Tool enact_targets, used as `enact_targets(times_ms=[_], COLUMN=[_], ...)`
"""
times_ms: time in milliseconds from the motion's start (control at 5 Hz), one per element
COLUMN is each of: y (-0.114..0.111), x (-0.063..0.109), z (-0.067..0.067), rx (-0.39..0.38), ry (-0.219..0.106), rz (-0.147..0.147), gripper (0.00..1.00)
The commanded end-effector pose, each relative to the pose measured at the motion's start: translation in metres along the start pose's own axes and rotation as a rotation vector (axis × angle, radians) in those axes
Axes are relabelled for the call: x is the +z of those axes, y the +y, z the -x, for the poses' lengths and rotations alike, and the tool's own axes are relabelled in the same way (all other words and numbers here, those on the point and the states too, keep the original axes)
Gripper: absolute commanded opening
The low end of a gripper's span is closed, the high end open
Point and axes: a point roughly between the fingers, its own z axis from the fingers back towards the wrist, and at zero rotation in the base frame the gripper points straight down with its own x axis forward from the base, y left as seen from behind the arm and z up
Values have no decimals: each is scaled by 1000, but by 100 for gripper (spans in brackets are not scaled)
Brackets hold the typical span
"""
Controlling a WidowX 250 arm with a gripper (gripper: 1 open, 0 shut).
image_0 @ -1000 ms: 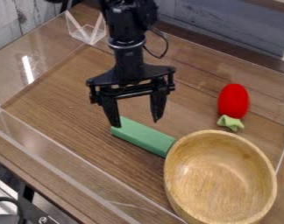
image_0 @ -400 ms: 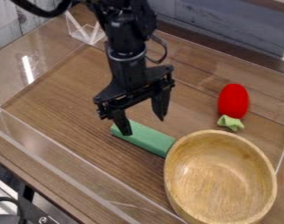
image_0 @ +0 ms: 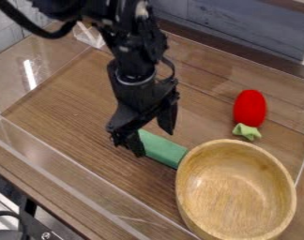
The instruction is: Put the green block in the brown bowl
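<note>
The green block [image_0: 162, 148] lies flat on the wooden table, just left of the brown bowl [image_0: 236, 188], a wide round bowl of light wood at the lower right. My black gripper [image_0: 144, 131] points straight down over the block's upper-left end. It is open, one finger [image_0: 119, 137] left of the block and the other finger [image_0: 169, 122] behind it. The block's left end is partly hidden by the near finger. Nothing is held.
A red strawberry-like object with green leaves [image_0: 250, 112] stands to the right, behind the bowl. Clear plastic walls [image_0: 42, 150] fence the table at the left and front. A clear stand [image_0: 92, 36] sits at the back left.
The gripper has come down toward the block and rolled about its vertical line, so its fingers now straddle the block's end. The block, bowl and strawberry have not moved.
</note>
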Motion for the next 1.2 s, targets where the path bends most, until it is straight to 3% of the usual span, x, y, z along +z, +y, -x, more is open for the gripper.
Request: enact_targets(times_ms=[0,400,600,1000], y=[-13,-24,-30,-24], x=[-8,-23,-26,-8], z=[3,11,11,2], rx=[13,32,59,38], ry=[-31,-109,-124,-113], rz=[33,55,43,35], gripper=[100,100,100,100])
